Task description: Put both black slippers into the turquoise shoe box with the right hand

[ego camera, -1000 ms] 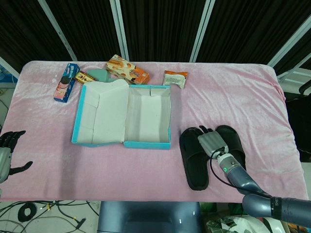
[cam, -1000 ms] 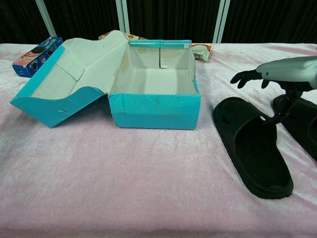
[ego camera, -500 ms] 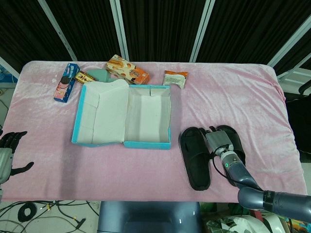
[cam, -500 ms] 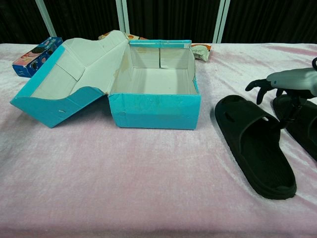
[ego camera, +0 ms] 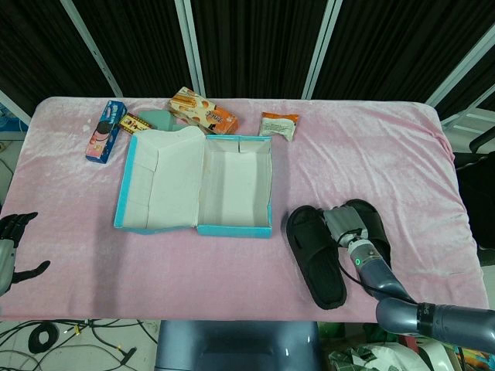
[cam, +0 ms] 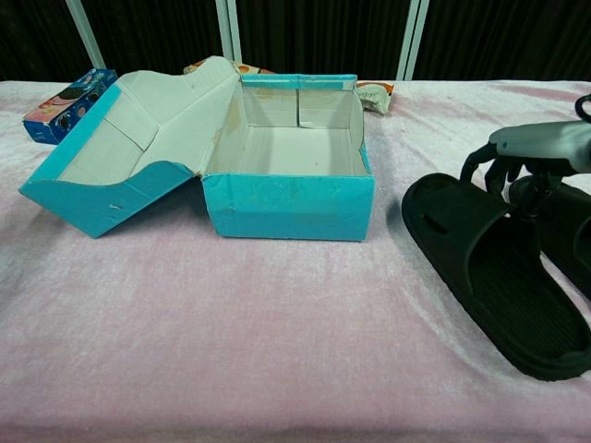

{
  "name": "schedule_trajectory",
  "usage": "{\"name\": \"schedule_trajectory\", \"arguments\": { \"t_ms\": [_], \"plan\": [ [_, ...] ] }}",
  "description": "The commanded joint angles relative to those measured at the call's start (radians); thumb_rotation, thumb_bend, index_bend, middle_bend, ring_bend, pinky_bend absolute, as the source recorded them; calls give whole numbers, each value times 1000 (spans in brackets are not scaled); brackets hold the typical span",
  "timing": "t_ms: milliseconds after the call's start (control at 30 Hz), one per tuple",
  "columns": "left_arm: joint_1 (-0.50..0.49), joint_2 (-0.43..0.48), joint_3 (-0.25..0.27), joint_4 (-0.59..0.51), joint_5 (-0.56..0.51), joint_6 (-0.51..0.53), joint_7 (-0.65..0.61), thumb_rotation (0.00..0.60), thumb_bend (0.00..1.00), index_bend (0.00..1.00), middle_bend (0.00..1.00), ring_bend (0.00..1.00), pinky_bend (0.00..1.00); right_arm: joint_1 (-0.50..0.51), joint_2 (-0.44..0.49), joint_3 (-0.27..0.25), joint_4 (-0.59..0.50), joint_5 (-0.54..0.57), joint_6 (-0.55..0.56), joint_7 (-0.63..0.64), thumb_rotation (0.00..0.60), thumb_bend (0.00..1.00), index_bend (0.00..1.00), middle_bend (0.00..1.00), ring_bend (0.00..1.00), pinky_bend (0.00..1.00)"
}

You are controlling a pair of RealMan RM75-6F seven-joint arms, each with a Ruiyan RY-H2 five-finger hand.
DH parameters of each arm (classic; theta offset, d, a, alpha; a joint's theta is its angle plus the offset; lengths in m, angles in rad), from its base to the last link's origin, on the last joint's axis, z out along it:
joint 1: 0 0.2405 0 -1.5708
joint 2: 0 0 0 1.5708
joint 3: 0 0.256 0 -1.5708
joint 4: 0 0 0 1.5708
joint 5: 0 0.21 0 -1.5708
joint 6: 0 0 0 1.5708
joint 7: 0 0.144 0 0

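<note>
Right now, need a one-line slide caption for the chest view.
Right robot hand curls over the near black slipper beside the open, empty turquoise shoe box; second slipper lies behind.

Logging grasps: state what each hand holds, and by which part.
The right hand curls its fingers over the near slipper's strap; a firm grip cannot be told. The left hand holds nothing.

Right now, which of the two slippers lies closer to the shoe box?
The left slipper, whose toe end sits just off the box's front right corner. The other slipper lies further right, beyond the right hand.
</note>
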Motion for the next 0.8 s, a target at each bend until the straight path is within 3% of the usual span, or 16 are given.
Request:
{"name": "schedule_trajectory", "arguments": {
  "t_ms": [33,267,433,500,633,800],
  "plan": [
    [-1,-2,-1,3,2,0,-2,600,4,170,191,124,38,-16,58,14,-77,-41,50,16,600,181,519,544,310,233],
    [-8,-6,-6,6,6,-3,-3,600,4,170,191,123,38,-36,183,28,-194,-91,87,41,600,181,519,541,310,233],
    [-14,-6,-9,1,4,-8,6,600,4,170,191,123,38,-66,311,56,-258,-145,34,148,600,182,518,538,310,233],
    [-17,-4,-10,-6,8,-8,14,600,4,170,191,123,38,-77,342,96,-265,-156,5,238,600,181,518,538,310,232],
    [-20,-4,-10,-18,10,-8,27,600,4,170,191,123,38,-74,341,164,-258,-155,-23,357,600,181,518,538,309,213],
    [-22,-5,-9,-23,5,-14,35,600,4,170,191,123,38,1,271,197,-238,-60,-1,326,600,181,519,538,309,191]
  ]
}}
